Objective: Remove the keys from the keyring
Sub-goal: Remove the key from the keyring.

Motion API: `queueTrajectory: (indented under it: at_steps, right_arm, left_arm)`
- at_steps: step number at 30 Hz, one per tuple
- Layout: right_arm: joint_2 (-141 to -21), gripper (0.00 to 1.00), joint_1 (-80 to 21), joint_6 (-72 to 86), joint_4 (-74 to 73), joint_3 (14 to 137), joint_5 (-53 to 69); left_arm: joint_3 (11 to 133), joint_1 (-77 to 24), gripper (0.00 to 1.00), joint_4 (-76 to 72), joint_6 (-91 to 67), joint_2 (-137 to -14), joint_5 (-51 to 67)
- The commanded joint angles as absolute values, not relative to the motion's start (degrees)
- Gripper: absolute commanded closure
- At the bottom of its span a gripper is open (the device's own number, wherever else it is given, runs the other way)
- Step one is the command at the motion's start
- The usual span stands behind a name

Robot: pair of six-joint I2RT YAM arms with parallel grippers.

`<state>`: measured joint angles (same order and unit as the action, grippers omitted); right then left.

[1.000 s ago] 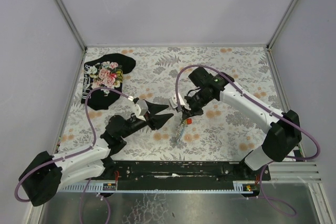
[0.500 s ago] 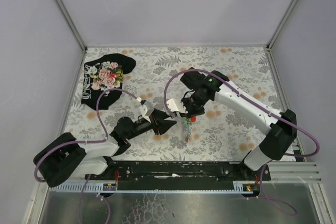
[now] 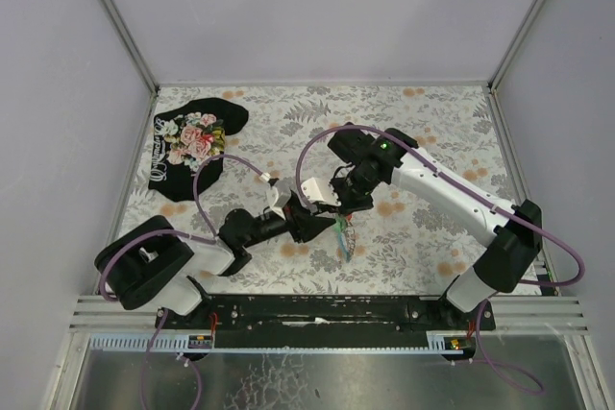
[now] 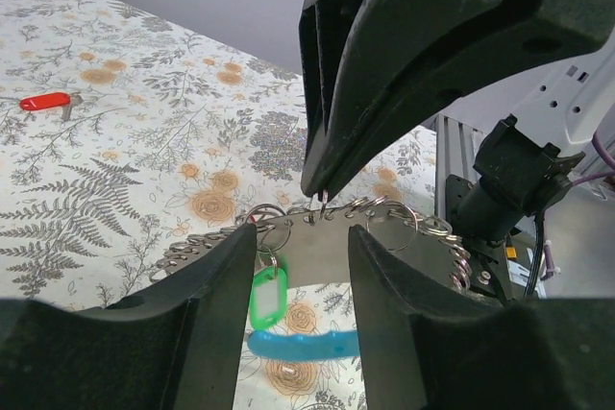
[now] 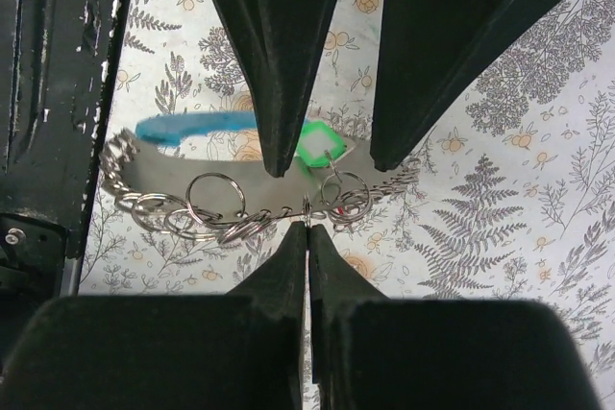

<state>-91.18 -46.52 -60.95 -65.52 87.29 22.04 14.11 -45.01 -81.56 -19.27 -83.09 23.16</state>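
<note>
Fingertips of my right gripper [image 5: 307, 228] are pinched tight on one link of the keyring [image 5: 192, 213], holding it up off the flowered table [image 3: 432, 122]. From that pinch the chain [image 5: 144, 204] and the curved grey-and-blue fob [image 5: 192, 127] stretch out sideways, long axis level.

My left gripper [image 4: 303, 237] comes in from the opposite side with its fingers spread and nothing between them yet. They stand spaced along one side of the fob, so the chain runs straight across their gap, not along it. Seen from the left wrist, the right fingertips hang just above that gap.

A green key [image 5: 317, 146] dangles from a small ring right beside the pinch, below the chain and between my left fingers. Only its plastic head shows. It lies nearer the left gripper, the one free to take it, so I judge the left fingers must close on that head while the right holds the ring steady. A red key [image 4: 45, 101] lies well apart on the table, off the ring.
</note>
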Motion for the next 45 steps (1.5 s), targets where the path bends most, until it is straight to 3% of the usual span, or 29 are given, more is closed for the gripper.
queueTrajectory:
  at_steps: [1, 9, 15, 23, 27, 32, 39, 42, 45]
  right_arm:
    - [-91.1, 1.00, -47.1, -59.0, -66.2, 90.7, 24.1]
    - [-90.9, 1.00, -47.1, -57.9, -66.0, 90.6, 26.0]
    - [-90.8, 1.00, -47.1, -57.7, -65.8, 90.6, 26.9]
    - [-90.6, 1.00, -47.1, -57.7, -65.7, 90.6, 27.4]
    - [-90.7, 1.00, -47.1, -57.7, -65.5, 90.6, 27.8]
    - [-90.7, 1.00, -47.1, -56.0, -65.6, 90.6, 28.2]
    - [-90.5, 1.00, -47.1, -55.3, -65.4, 90.2, 30.3]
    - [-90.7, 1.00, -47.1, -54.7, -65.1, 90.1, 30.6]
    - [-90.7, 1.00, -47.1, -54.4, -65.1, 90.2, 30.8]
  left_arm:
    - [15.6, -45.9, 0.58, -89.1, -18.9, -84.8, 23.6]
    - [17.4, -46.8, 0.58, -87.9, -17.6, -86.5, 21.9]
    - [18.7, -47.1, 0.69, -85.9, -17.4, -87.5, 22.9]
    - [18.9, -47.1, 0.74, -83.1, -15.7, -87.1, 22.7]
    - [19.2, -47.0, 0.82, -82.8, -15.7, -87.5, 23.5]
    - [19.7, -47.0, 1.00, -82.2, -15.5, -87.9, 24.4]
    - [20.7, -47.1, 1.00, -79.4, -14.5, -87.0, 23.5]
    - [21.1, -47.0, 0.91, -78.1, -14.4, -86.6, 23.0]
    - [21.2, -47.0, 0.92, -77.9, -14.3, -86.6, 22.6]
